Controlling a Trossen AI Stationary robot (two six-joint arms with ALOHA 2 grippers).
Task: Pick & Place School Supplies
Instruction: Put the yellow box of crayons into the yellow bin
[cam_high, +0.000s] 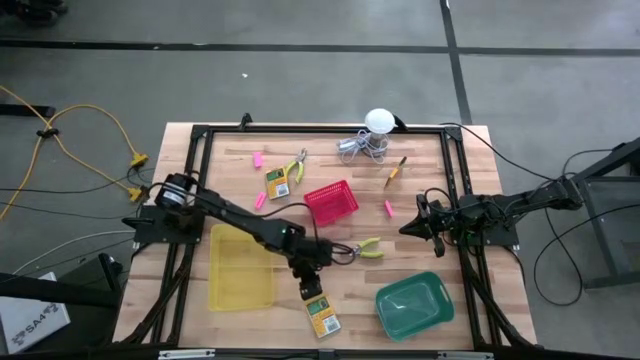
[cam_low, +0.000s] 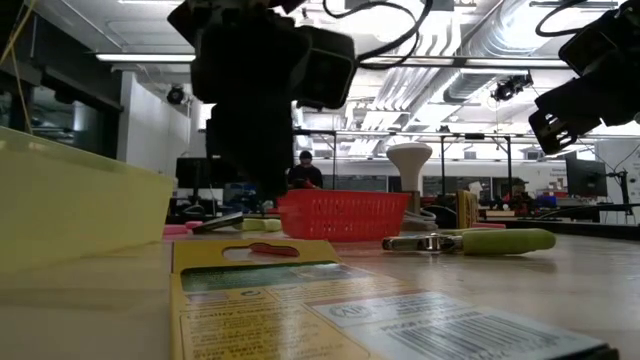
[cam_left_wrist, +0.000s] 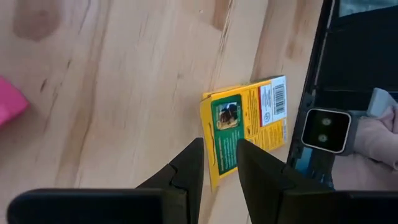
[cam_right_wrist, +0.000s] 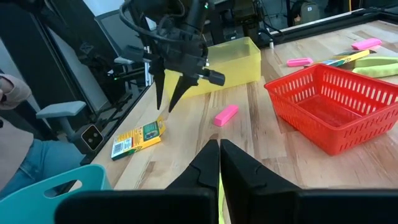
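High view is showing the left gripper hanging over the front middle of the table, between the yellow tray and the green tray, with one crayon box lying flat on the wood just in front of it. Left wrist view is showing the two fingers standing slightly apart above the near end of that box, not touching it and holding nothing. Right wrist view is confirming this: the left gripper is pointing down with its tips parted, clear of the box, and a pink eraser is lying between the box and the red basket. The right gripper is waiting at the right edge of the table, its fingers pressed together and empty. One pair of pliers is lying just right of the left arm's wrist; a second crayon box and a second pair of pliers are lying left of the red basket, toward the back. Further pink erasers are lying at the back left, left of the basket and right of it.
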